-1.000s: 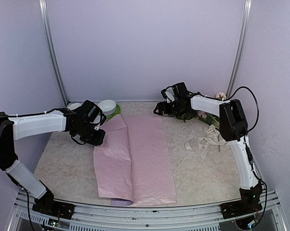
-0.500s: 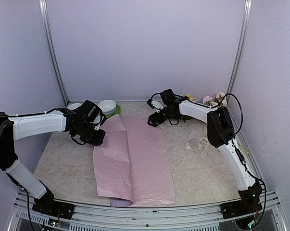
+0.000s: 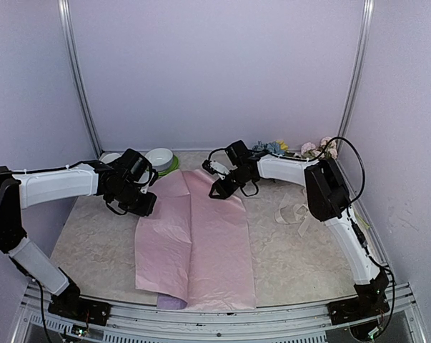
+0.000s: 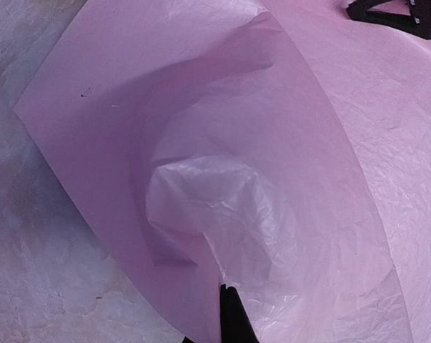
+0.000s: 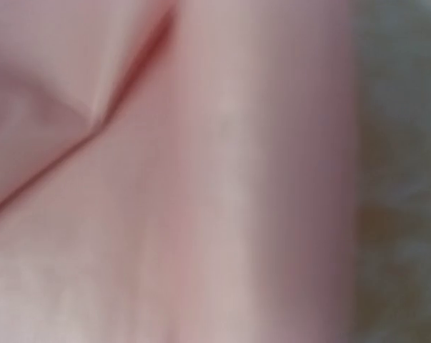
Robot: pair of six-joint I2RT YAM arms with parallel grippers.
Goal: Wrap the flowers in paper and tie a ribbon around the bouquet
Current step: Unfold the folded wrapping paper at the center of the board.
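The paper lies spread on the table between the arms, reaching from mid-table to the near edge, with a long crease down it and its left part ruffled. The left gripper sits at the sheet's far left edge. Its wrist view shows its jaws closed together on a pinch of paper that bulges up in front of them. The right gripper is down at the sheet's far right corner. Its wrist view is only a blur of pink paper, so its opening and grip cannot be told. The flowers lie along the back wall at the far right, and the ribbon lies loose on the table right of the paper. A bowl stands behind the left gripper.
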